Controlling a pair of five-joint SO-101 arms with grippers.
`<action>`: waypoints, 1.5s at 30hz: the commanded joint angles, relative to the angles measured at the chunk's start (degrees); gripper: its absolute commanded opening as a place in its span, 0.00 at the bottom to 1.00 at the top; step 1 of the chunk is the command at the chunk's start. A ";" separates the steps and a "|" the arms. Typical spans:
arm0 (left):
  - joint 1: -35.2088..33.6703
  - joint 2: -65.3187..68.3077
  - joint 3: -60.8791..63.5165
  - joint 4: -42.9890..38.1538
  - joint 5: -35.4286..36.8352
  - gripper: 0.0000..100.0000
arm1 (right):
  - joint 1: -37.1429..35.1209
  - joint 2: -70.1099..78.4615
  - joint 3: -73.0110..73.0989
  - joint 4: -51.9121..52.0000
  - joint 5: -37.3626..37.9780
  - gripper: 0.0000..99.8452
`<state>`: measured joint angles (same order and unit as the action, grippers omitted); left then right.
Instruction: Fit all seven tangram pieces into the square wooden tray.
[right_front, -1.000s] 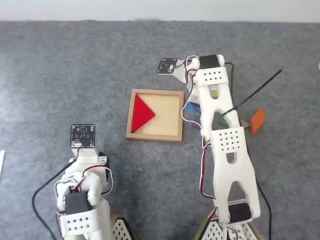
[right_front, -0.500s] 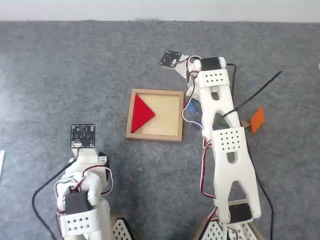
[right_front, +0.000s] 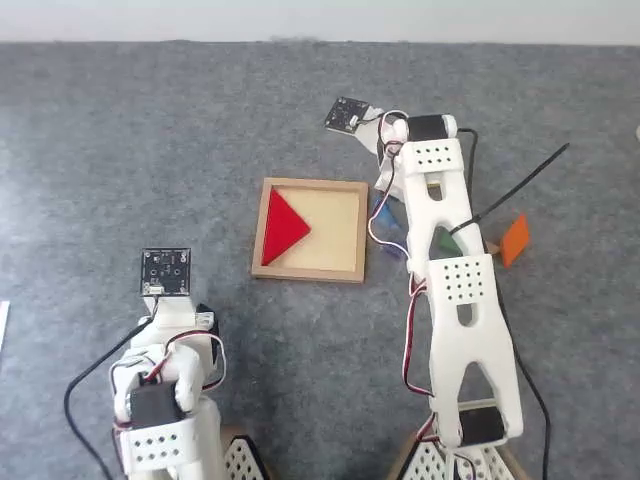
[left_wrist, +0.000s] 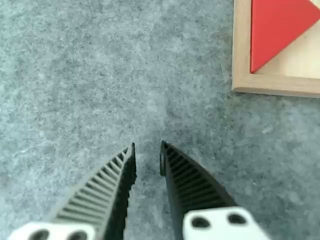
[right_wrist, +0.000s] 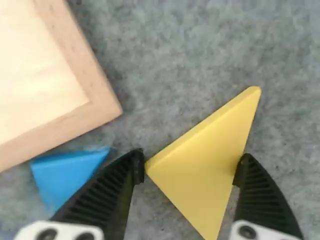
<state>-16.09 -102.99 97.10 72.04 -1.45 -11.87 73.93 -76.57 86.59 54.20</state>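
Tool on the right arm (right_wrist: 191, 162): open, one finger on each side of the yellow triangle (right_wrist: 210, 145) and close against its edges. I cannot confirm that it bears on the piece yet. The triangle lies flat on the counter (right_front: 150, 130), outside the square wooden tray (right_wrist: 95, 95) and just off one of its corners.

Tool on the left arm (left_wrist: 147, 150): ajar by a narrow gap, nothing between the fingers, low over bare counter a short way from the tray's near rim.

Contents of the tray: one red triangle (right_front: 282, 226), seated against the side away from my right arm. The rest of the tray floor is bare wood.

Other pieces outside the tray: a blue piece (right_wrist: 65, 167) just beside the rim and near the yellow triangle; a green piece (right_front: 441, 240) and an orange piece (right_front: 514, 240) farther from the tray on that same side, the green one partly covered by my arm.

Step in hand, as I judge it: taking hold of the yellow triangle, the second piece of seven. The task is at an early stage.

Next move calls for: closing squarely across the triangle, since its slanted edges could let it slip out of the fingers. Then I lift it clear of the rim and turn it so one edge meets the red triangle or a tray wall before setting it down.
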 joint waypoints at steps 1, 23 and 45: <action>0.18 -1.05 -0.66 0.18 0.00 0.08 | 2.95 1.36 -0.70 -2.51 -0.09 0.21; 0.18 -1.05 -0.66 0.18 0.00 0.08 | 8.13 3.30 -1.32 1.63 3.16 0.12; 0.18 -1.05 -0.66 0.18 0.00 0.08 | 7.43 -5.49 -5.36 10.86 5.01 0.24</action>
<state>-16.09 -102.99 97.10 72.04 -1.45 -4.84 71.65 -79.21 96.70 60.35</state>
